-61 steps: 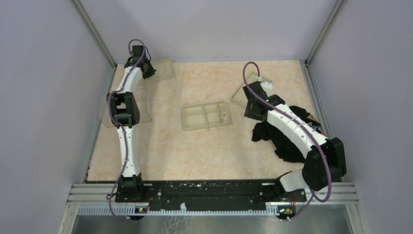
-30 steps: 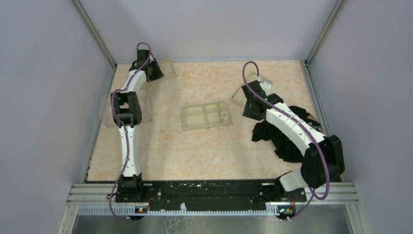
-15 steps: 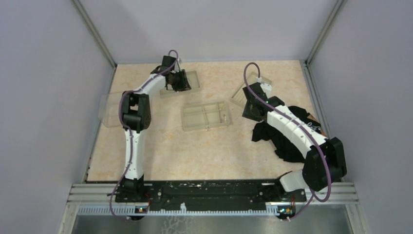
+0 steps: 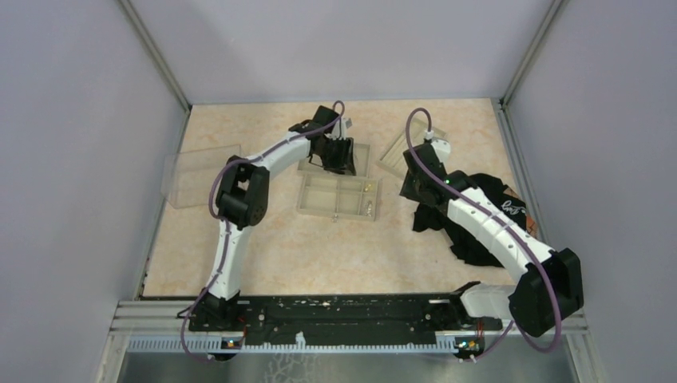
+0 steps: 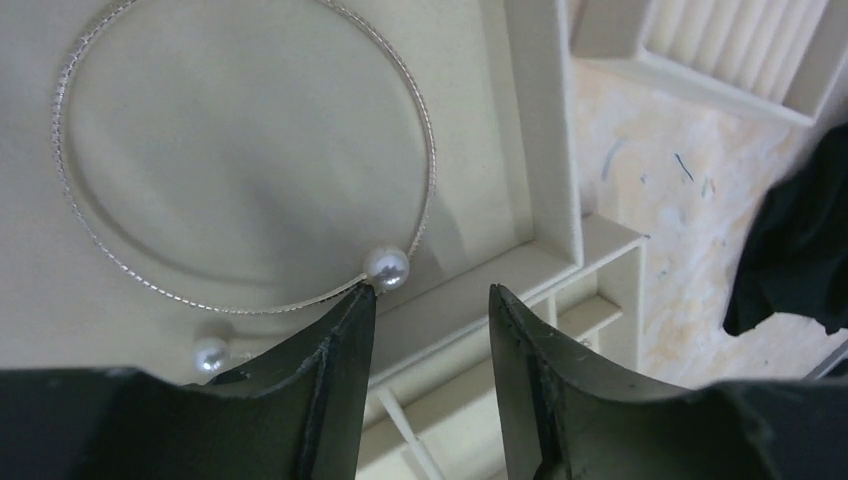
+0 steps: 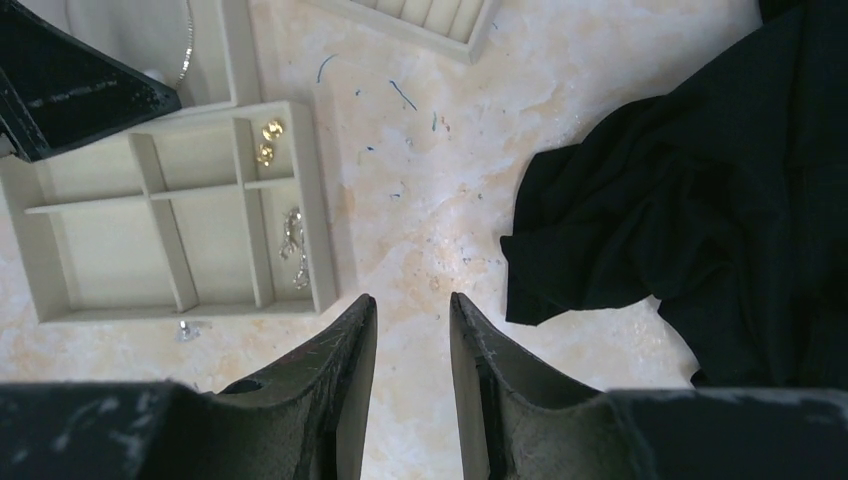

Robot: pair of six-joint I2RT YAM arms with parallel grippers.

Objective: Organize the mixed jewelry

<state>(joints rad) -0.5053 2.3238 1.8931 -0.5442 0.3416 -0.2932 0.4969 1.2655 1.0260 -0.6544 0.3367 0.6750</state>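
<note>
Lying flat in a shallow, smooth beige tray (image 5: 545, 120), the thin silver wire hoop (image 5: 432, 170) is seen as a near-full circle of finely twisted wire, ended by two round pearly beads (image 5: 386, 267). The left gripper (image 5: 430, 300) is held just over that tray's inner wall, its dark tapered jaws partly apart with nothing seen clamped; one fingertip is just beside a bead. A divided tray (image 6: 325, 200) of the same matt beige, split into rectangular compartments, is set just beside the first. Two round gold studs (image 6: 272, 129) are seen in one corner compartment and a crinkled silver piece (image 6: 294, 245) in the longer one next to it. A tiny silver bit (image 6: 185, 328) is seen on the marbled table (image 6: 420, 220), just outside the divided tray's wall. The right gripper (image 6: 410, 310) is held above bare table, jaws narrowly apart and empty, near the crumpled black cloth (image 6: 700, 200).
</note>
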